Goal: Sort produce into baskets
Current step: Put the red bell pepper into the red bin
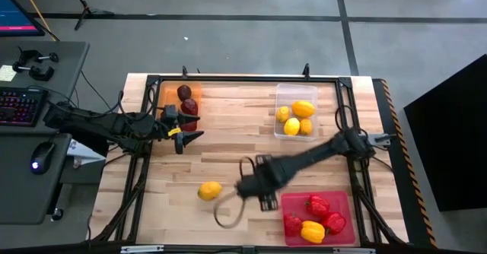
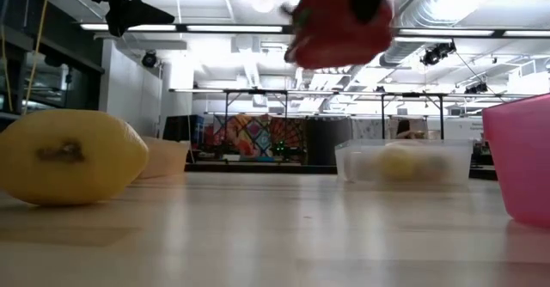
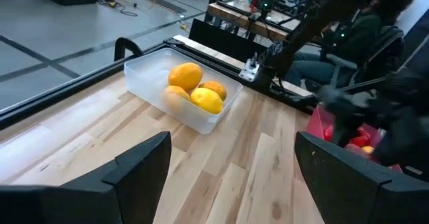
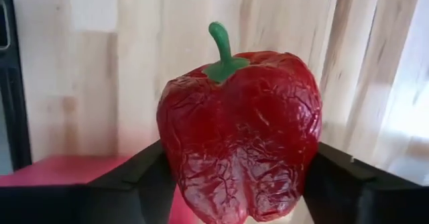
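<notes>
Gripping a glossy, wrinkle-skinned red toy pepper with a green stem (image 4: pixel 239 143), the right tool (image 1: pixel 251 184) pinches it across its broad sides, stem pointing away from the wrist. The high view puts this tool above the pale wooden desk (image 1: pixel 228 144), just at 9 o'clock of the pink-magenta plastic tray (image 1: pixel 344 201), which already holds red and yellow-orange peppers.

Handling judgement: pepper looks hollow, light, and slightly yielding; the shiny skin is likely slippery. The lobed body gives flat-ish flanks, so a mid-body pinch is sound; the thin stem is a poor hold.

Left tool (image 1: pixel 186 135): fingers spread, empty, hovering at the 6 o'clock edge of the translucent orange tray (image 1: pixel 169 96), which holds dark maroon rounded fruits (image 1: pixel 185 93).

A clear colourless tray (image 1: pixel 283 92) at 1 o'clock on the desk holds yellow and orange citrus. One loose yellow lemon-like fruit (image 1: pixel 209 191) lies on the desk at 7 o'clock, rounded and smooth, best taken across its short axis.

Writing and labels: none legible on any item.
</notes>
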Motion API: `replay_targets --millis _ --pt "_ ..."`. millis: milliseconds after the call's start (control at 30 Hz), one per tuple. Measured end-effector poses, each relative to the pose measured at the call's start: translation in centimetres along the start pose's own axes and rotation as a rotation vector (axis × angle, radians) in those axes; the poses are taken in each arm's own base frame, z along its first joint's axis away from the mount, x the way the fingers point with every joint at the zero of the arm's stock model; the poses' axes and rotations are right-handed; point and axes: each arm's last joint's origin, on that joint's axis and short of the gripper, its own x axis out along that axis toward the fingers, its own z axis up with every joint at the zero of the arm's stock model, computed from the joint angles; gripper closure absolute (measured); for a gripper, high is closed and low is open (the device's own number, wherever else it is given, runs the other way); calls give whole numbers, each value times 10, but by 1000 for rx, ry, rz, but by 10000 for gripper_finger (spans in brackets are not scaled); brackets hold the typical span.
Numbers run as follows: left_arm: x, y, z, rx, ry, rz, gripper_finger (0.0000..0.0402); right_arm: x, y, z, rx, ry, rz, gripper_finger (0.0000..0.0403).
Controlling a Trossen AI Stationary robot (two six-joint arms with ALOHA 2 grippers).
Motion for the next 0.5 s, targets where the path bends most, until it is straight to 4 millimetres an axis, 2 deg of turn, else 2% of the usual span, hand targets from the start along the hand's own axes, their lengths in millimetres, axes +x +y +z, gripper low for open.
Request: replay_targets --millis 67,167,333,500 --pt "0 0 0 0 0 0 98 -3 20 -10 26 17 -37 138" --pt "0 0 0 -3 0 0 98 -6 50 -31 69 85 -107 132" --pt "0 0 0 -3 0 0 98 -17 98 -61 225 44 -132 147" --pt "0 0 1 -7 -9 -4 98 -27 129 -85 463 5 -127 160"
